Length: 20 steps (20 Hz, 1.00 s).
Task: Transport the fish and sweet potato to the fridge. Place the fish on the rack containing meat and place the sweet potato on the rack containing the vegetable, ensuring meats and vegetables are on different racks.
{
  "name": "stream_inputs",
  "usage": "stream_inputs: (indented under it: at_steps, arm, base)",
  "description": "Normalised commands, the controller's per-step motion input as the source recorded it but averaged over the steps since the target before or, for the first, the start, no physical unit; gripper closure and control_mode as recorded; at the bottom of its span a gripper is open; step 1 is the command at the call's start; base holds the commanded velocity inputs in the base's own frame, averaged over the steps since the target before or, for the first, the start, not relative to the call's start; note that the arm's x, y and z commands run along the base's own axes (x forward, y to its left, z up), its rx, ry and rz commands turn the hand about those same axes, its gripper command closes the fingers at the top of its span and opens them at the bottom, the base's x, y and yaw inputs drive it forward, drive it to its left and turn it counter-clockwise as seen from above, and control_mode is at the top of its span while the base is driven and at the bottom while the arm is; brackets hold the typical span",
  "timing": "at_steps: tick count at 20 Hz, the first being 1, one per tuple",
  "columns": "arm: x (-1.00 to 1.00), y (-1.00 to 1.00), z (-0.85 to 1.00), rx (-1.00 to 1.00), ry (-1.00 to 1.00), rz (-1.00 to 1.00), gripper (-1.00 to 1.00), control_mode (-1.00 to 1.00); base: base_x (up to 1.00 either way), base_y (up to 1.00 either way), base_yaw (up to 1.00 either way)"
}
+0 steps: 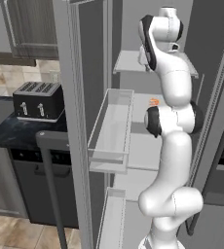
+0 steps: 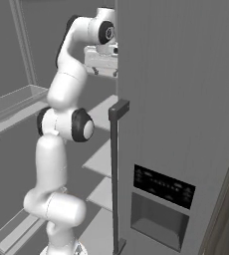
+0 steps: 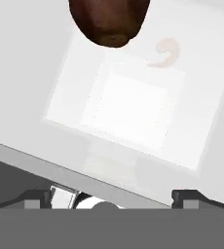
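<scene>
The sweet potato [image 3: 110, 22] is seen lying on the rack containing the vegetable [image 3: 46, 73], high up in the fridge [image 1: 71, 121]. The gripper [image 3: 119, 197] is spread wide and nothing is held. The meat [image 1: 154, 101] is seen one shelf lower. The hand should be pulled straight back, so the potato is not bumped.
</scene>
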Motion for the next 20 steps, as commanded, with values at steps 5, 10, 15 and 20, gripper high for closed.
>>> stream_inputs:
  at_steps: [5,10,15,20]
  arm:
    - [-0.66,-0.05,-1.00,0.00,-0.28,0.16,-1.00,-1.00]
    - [-0.96,0.09,-1.00,-0.01,-0.57,0.19,-1.00,-1.00]
    - [-1.00,0.11,-0.79,-0.01,-0.54,0.09,-1.00,-1.00]
    - [-1.00,0.02,0.93,0.12,0.03,0.00,-1.00,-1.00]
  base:
    - [0.00,0.00,0.00]
    - [0.00,0.00,0.00]
    - [0.00,0.00,0.00]
    - [0.00,0.00,0.00]
